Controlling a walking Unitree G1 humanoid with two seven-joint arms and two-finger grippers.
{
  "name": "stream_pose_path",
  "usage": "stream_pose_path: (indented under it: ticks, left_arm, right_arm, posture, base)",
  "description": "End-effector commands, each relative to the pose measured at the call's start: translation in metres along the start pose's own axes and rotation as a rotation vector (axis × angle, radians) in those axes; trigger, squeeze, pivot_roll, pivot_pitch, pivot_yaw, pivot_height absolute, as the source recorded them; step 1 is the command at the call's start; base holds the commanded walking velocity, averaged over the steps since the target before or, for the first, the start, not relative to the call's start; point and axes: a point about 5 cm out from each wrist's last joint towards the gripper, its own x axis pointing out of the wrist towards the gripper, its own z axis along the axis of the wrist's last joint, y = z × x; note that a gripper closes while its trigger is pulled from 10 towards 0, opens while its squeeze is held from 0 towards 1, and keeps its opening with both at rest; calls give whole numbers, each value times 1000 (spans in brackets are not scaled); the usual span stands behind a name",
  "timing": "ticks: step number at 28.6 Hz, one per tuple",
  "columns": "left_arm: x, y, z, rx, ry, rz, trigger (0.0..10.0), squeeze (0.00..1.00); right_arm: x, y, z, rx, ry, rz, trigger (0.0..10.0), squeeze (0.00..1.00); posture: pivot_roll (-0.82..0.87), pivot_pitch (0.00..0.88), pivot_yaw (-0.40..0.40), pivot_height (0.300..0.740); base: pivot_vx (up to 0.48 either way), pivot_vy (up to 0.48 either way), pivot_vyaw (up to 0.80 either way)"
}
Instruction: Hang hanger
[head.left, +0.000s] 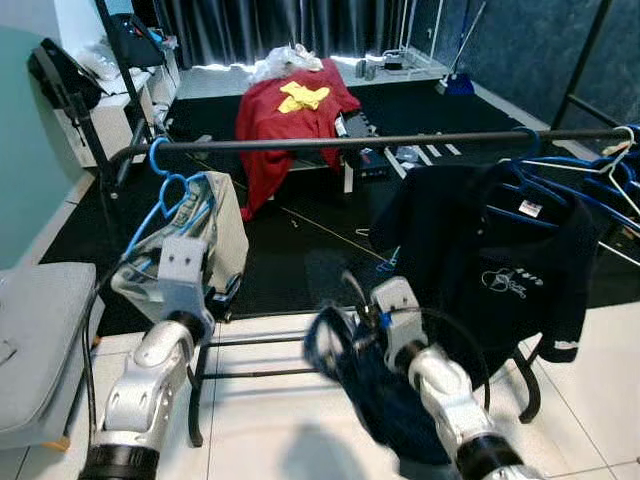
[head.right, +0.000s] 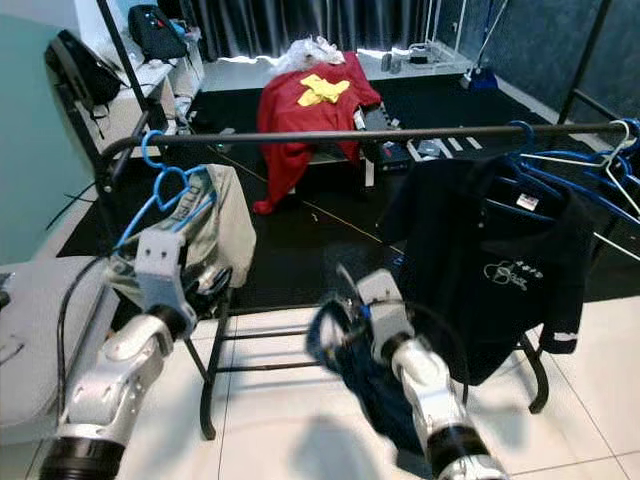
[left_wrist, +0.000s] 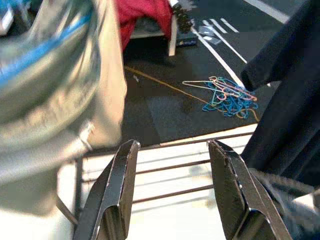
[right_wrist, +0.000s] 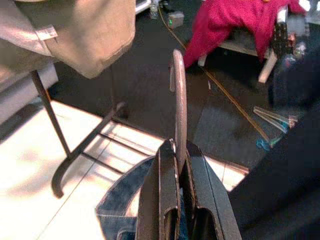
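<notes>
right hand (right_wrist: 179, 165) clamps hanger hook (right_wrist: 179, 100) | rail (head.left: 380, 143) above

Two silver arms show at lower frame, ribbed and jointed, with pale grey wrist blocks, black cables and long black fingers (left_wrist: 117, 195).

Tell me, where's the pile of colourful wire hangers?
The pile of colourful wire hangers lies on the dark carpet, behind the black clothes rail, beside the hanging dark polo shirt.

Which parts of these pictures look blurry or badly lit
Left wrist view: the beige garment is smeared with motion blur. Eye views: the denim garment by the right gripper is blurred. Right wrist view: sharp fingers, glare on the floor tiles.
</notes>
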Motion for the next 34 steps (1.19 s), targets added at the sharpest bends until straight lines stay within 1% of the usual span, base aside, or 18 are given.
stream_pose_path:
  ticks: [1, 4, 6, 7, 11, 12, 13, 14, 15, 16, 17, 18, 19, 21, 24, 28, 31, 34]
  left_arm:
    - [-1, -1, -8, -36, 18, 40, 10000, 0]
    - [-1, -3, -4, -33, -4, 35, 10000, 0]
    - [-1, -13, 2, -10, -33, -40, 10000, 0]
    - [-1, -18, 2, 6, -31, -83, 10000, 0]
    - [-1, -21, 2, 26, -30, -108, 10000, 0]
    - [-2, -24, 4, -3, -51, -138, 10000, 0]
    - [-2, -24, 4, -3, -51, -138, 10000, 0]
    - [-5, -29, 8, -80, -79, -202, 10000, 0]
    - [-5, -29, 8, -80, -79, -202, 10000, 0]
    - [-7, -33, 11, -84, -107, -263, 10000, 0]
    - [-7, -33, 11, -84, -107, -263, 10000, 0]
    - [-7, -33, 13, -61, -119, -287, 10000, 0]
    - [-7, -33, 13, -61, -119, -287, 10000, 0]
    - [-7, -26, 20, -36, -131, -284, 10000, 0]
    - [-9, -22, 25, -26, -145, -277, 10000, 0]
    - [-25, -15, 27, 58, -127, -386, 10000, 0]
    - [-30, -12, 28, 52, -123, -420, 10000, 0]
    - [-39, -7, 34, 2, -139, -495, 10000, 0]
  right_arm:
    - [0, 6, 10, 79, -75, -39, 0, 0]
    - [-1, 14, 9, 84, -81, 0, 0, 0]
    - [0, 22, 24, 133, -155, 73, 0, 0]
    - [1, 23, 34, 161, -203, 105, 0, 0]
    - [1, 22, 42, 181, -236, 146, 0, 0]
    - [-1, 22, 47, 209, -236, 250, 0, 0]
    - [-1, 22, 47, 209, -236, 250, 0, 0]
    - [-7, 26, 53, 201, -226, 417, 0, 0]
    - [-7, 26, 53, 201, -226, 417, 0, 0]
    - [-16, 29, 60, 191, -207, 582, 0, 0]
    - [-16, 29, 60, 191, -207, 582, 0, 0]
    - [-26, 31, 66, 173, -183, 736, 0, 0]
    - [-26, 31, 66, 173, -183, 736, 0, 0]
    - [-44, 25, 71, 116, -110, 895, 0, 0]
    - [-51, 19, 73, 93, -86, 920, 0, 0]
    - [-70, 2, 96, 87, -91, 971, 0, 0]
    - [-74, -5, 107, 80, -115, 964, 0, 0]
    - [-75, -28, 129, 26, -189, 868, 0, 0]
  posture:
    - [-19, 76, -42, 740]
    - [-13, 76, -52, 740]
    - [7, 77, -68, 740]
    - [9, 77, -67, 740]
    - [11, 79, -59, 740]
    - [5, 76, -56, 740]
    - [5, 76, -56, 740]
    - [-1, 78, -48, 740]
    - [-1, 78, -48, 740]
    - [-8, 79, -32, 740]
    - [-8, 79, -32, 740]
    - [-14, 75, -20, 740]
    - [-14, 75, -20, 740]
    - [-47, 66, 5, 740]
    - [-47, 59, 7, 740]
    - [-35, 67, 1, 740]
    - [-35, 67, 2, 740]
    - [-33, 62, 7, 740]
  base:
    - [0, 0, 0]
    - [0, 0, 0]
    - [0, 0, 0]
    - [0, 0, 0]
    - [0, 0, 0]
    - [0, 0, 0]
    - [0, 0, 0]
    - [0, 0, 0]
    - [0, 0, 0]
    - [0, 0, 0]
    - [0, 0, 0]
    - [0, 0, 0]
    - [0, 0, 0]
    - [0, 0, 0]
    - [0, 0, 0]
    - [0, 0, 0]
    - [0, 0, 0]
    - [0, 0, 0]
